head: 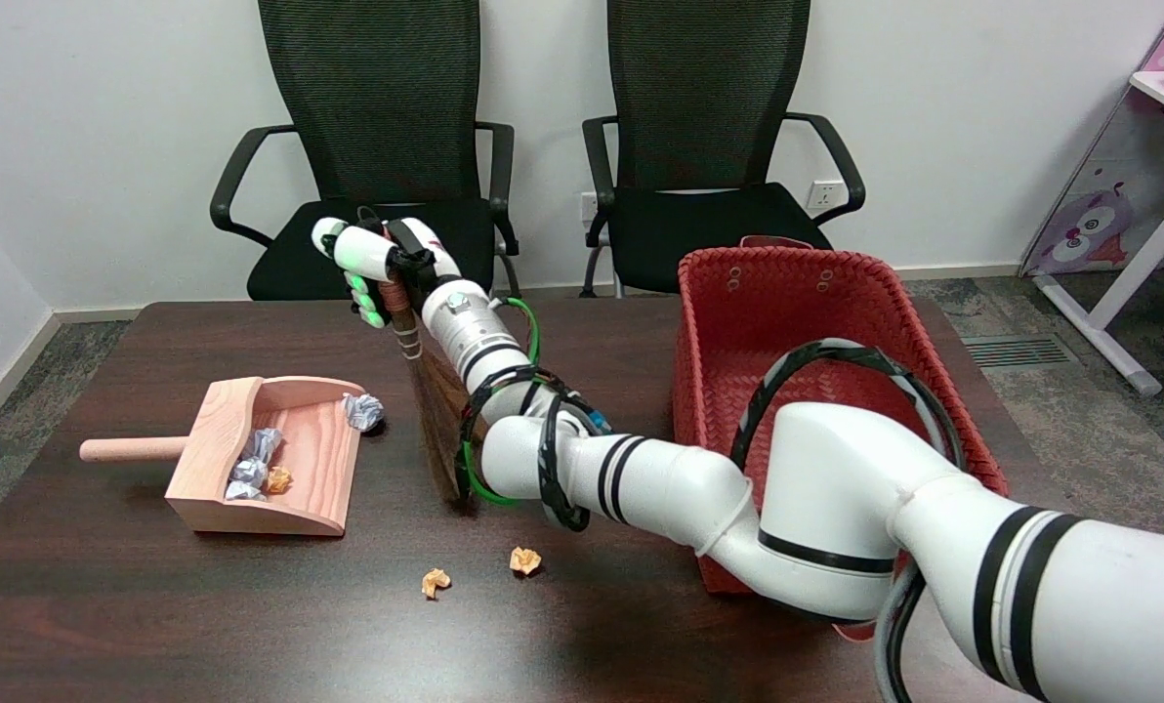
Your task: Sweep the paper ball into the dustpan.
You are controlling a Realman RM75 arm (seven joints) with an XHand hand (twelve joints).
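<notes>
Where the dark desk (74, 605) reaches its left side, a wooden dustpan (299, 469) lies with its round handle pointing left and its open mouth facing right. Inside it, toward the back wall, sit a couple of silvery paper balls and a small orange one (277, 478). Another silver ball (363, 410) rests at the far corner of the pan's mouth, right on its lip.

Just right of the dustpan, a broom (437, 430) stands nearly upright, its brown bristles touching the desk near the pan's mouth. Above it, the right hand (379, 262) grips the broom's handle, fingers wrapped around it, and the white arm runs back from there to the lower right.

On the near part of the desk, in front of the broom, lie two orange paper balls: one (436, 583) to the left and one (525, 560) just right of it, both well apart from the dustpan.

Farther right, a red woven basket (787, 293) stands on the desk, partly hidden by the arm. Two black chairs (377, 127) stand behind the desk against the wall.
</notes>
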